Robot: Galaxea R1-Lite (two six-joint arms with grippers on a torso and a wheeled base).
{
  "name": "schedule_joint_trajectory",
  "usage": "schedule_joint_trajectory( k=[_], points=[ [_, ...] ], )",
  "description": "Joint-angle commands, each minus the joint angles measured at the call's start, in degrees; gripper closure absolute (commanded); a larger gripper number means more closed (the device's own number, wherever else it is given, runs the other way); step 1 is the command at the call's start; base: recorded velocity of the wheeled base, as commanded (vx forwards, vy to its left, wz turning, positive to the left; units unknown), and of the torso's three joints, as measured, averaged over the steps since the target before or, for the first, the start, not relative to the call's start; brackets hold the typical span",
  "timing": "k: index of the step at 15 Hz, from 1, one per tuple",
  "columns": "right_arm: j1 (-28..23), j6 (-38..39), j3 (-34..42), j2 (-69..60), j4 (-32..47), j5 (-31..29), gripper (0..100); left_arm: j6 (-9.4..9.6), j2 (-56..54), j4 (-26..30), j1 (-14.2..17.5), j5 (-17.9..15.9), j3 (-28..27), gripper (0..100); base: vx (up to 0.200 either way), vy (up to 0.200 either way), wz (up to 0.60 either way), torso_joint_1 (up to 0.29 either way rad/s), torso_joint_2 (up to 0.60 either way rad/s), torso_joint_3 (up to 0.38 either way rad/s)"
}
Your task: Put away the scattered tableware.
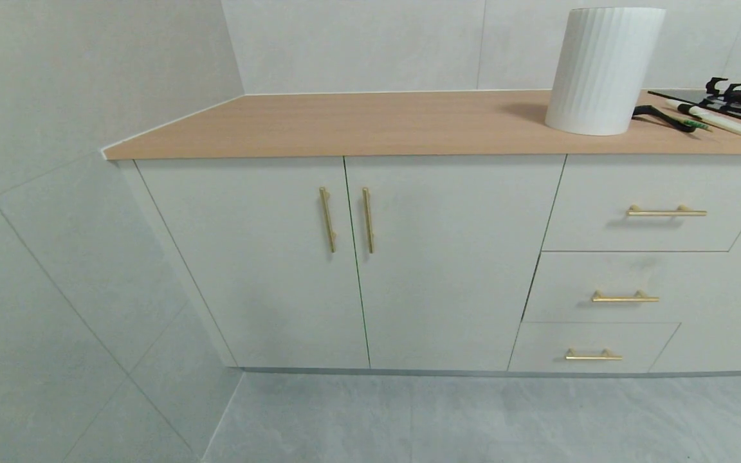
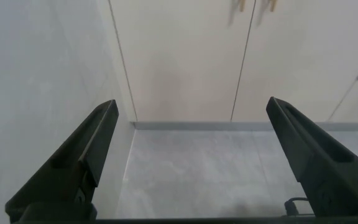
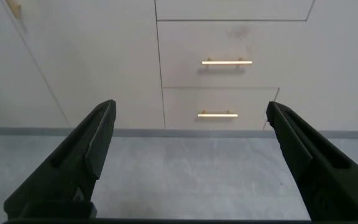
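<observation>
Two slim utensils (image 1: 718, 120) were noted lying on the countertop (image 1: 345, 125), just beside the white ribbed holder (image 1: 604, 71). They were judged light, stiff and smooth-handled (likely to roll), best gripped mid-handle. Left gripper (image 2: 191, 106) and right gripper (image 3: 190, 107) were seen spread wide, empty.

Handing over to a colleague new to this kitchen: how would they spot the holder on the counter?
Find the wooden countertop over the white cabinets. Toward its right side, above the top drawer, stands a tall white container. Its ribbed sides set it apart from the slim utensils lying beside it.
</observation>
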Motion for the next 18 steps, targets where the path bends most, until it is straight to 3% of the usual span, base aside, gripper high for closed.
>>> schedule_joint_trajectory(
  k=[1, 8, 14, 18],
  points=[
    [0.0, -0.01, -0.02, 0.16, 0.05, -0.02, 0, 0.0, 0.07, -0.01, 0.05, -0.02, 0.0, 0, 0.2, 0.0, 0.0, -0.002, 0.0, 0.002],
    [0.0, -0.01, -0.02, 0.16, 0.05, -0.02, 0, 0.0, 0.07, -0.01, 0.05, -0.02, 0.0, 0, 0.2, 0.0, 0.0, 0.002, 0.0, 0.0],
    [0.0, -0.01, 0.07, 0.16, 0.05, -0.02, 0, 0.09, 0.07, 0.07, 0.05, -0.02, 0.0, 0, 0.0, 0.0, 0.0, 0.0, 0.0, 0.0],
    [0.0, -0.01, -0.02, 0.16, -0.04, -0.02, 0, 0.09, 0.07, 0.07, 0.05, -0.02, 0.0, 0, -0.15, -0.2, 0.0, 0.007, 0.0, 0.001]
  ],
)
